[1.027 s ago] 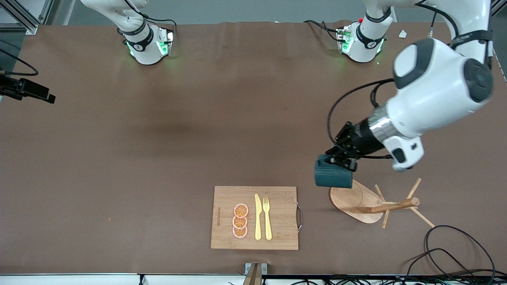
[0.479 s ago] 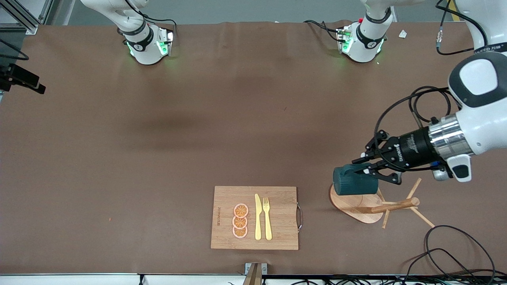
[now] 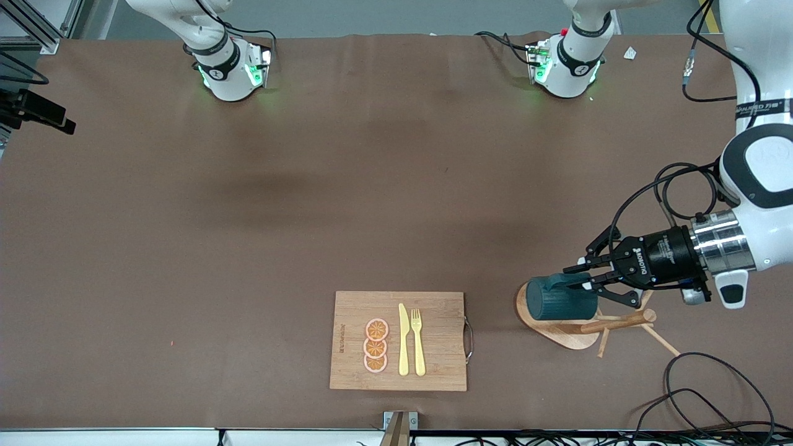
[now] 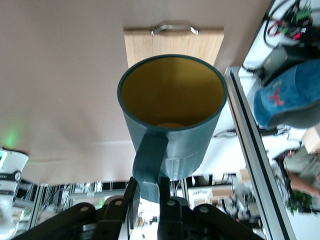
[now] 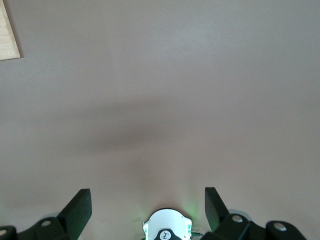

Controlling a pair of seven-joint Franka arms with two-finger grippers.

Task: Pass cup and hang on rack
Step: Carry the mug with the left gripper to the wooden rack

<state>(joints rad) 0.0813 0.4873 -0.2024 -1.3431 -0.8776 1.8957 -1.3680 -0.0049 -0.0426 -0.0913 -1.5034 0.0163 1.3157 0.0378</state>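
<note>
Since a second ago the left gripper [image 3: 585, 286] has swung the cup [image 3: 560, 300] over the rack [image 3: 579, 322], fingers clamped on its handle. Cutting board [image 3: 399, 341] sits beside the rack. Right gripper [image 5: 147, 207] waits, fingers spread apart.

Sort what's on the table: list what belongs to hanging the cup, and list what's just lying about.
Part of the job:
cup, gripped at its handle
left gripper, over the rack's base
rack

Lying about:
cutting board
orange slices
yellow knife
yellow fork
loose cable
</note>
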